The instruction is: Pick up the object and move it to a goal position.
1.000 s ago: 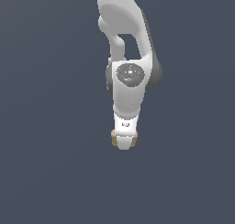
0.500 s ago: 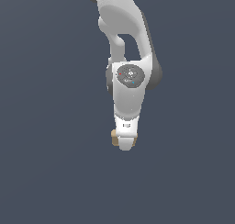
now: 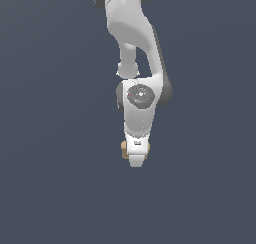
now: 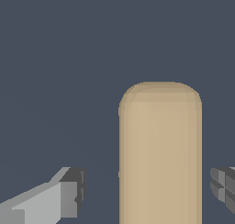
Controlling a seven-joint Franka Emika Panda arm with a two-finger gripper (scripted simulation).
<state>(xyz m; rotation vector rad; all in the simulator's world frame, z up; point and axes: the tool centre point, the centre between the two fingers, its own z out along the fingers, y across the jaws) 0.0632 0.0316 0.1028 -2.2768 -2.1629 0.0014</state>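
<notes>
The tan block (image 4: 160, 154) is straddled by the spread gripper (image 4: 147, 191); centring is advised before the fingers are closed.

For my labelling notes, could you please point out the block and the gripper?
Block (image 4: 160, 154): wrist view, middle of its tan face.
Gripper (image 4: 147, 188): wrist view, midway between the fingertips, which stand apart from the block.

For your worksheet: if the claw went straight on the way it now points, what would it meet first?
Most likely the tan block. In the wrist view it stands between the fingers of the open claw, with gaps on both sides. The exterior view shows only a sliver of it beside the claw, so how far ahead it lies is unclear.
</notes>
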